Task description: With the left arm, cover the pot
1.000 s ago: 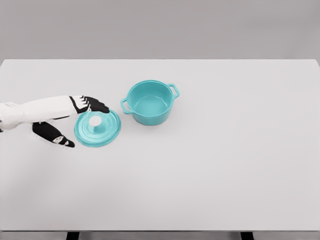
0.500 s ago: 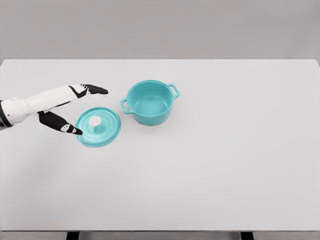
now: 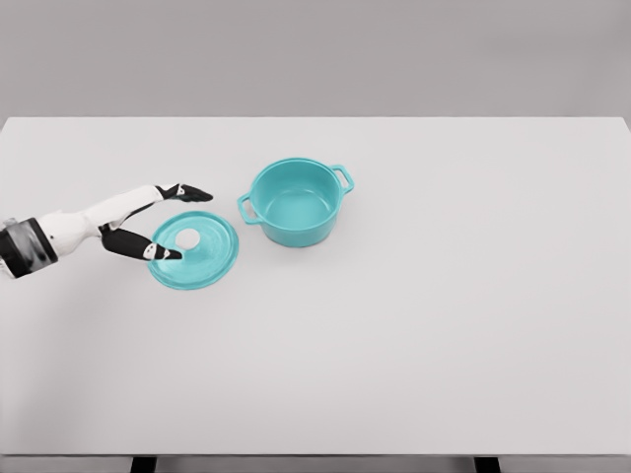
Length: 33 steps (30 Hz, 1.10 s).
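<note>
From the head camera, a wide white rectangular desk [image 3: 414, 325] fills most of the picture against a plain grey wall, with two dark legs just showing at its near edge. A round teal enamelled pot [image 3: 295, 202] with two small loop handles stands upright and uncovered on the desk, left of the middle and closer to the far edge than to the near one; its inside is bare and the same teal as its wall. Just beside it on the left, apart from it by a narrow strip of desk, the matching round teal lid [image 3: 194, 250] lies flat on the surface, its ridged top up and its small white knob [image 3: 187, 237] at the centre. The left hand [image 3: 153, 219], white with black fingers on a white arm that enters from the left edge of the picture, is at the lid's left rim. It is spread wide and holds nothing: one black finger [image 3: 189, 191] points toward the pot past the lid's far side, while the thumb reaches over the lid's near-left rim, its tip short of the knob. Whether the thumb touches the lid cannot be told. No brand, label or writing can be read on the pot, the lid, the hand or the desk.
</note>
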Available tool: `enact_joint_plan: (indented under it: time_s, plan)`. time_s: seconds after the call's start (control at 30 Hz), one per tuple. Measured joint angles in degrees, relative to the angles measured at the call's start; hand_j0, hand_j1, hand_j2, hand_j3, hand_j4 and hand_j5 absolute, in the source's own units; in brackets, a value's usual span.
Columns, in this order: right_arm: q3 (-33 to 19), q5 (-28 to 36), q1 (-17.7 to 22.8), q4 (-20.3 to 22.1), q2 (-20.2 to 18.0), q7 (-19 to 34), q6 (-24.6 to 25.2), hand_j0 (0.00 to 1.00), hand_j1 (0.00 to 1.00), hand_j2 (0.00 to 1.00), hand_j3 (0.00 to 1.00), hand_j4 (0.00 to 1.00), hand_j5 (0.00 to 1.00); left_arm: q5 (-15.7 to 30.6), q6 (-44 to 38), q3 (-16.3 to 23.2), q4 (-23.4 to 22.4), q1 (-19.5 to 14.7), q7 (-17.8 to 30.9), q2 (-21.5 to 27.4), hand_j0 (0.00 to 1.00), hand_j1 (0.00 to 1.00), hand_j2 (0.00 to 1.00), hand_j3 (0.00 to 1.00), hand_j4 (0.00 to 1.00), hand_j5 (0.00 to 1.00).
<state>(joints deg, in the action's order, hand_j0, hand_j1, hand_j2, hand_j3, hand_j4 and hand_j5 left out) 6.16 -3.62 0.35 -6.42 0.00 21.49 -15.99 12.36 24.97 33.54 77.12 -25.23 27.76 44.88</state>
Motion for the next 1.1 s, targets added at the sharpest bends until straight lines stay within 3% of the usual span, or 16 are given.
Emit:
enact_joint_plan:
  time_s: [0.4, 0.63, 1.1]
  plan:
    - [0.0, 0.0, -0.1, 0.0, 0.0, 0.0, 0.0, 1.0, 1.0, 1.0, 1.0, 1.0, 1.0, 2.2, -1.2, 0.9, -1.0, 0.4, 0.2, -0.3, 0.77, 0.77, 0.77, 0.77, 0.77, 0.77]
    - [0.0, 0.0, -0.1, 0.0, 0.0, 0.0, 0.0, 1.0, 1.0, 1.0, 1.0, 1.0, 1.0, -1.6, -1.2, 1.4, -1.4, 0.2, 0.3, -0.8, 0.77, 0.77, 0.77, 0.77, 0.77, 0.77]
    - [0.0, 0.0, -0.1, 0.0, 0.0, 0.0, 0.0, 1.0, 1.0, 1.0, 1.0, 1.0, 1.0, -2.2, -2.5, 1.1, -5.0, -0.4, 0.5, -2.2, 0.77, 0.77, 0.77, 0.77, 0.77, 0.77]
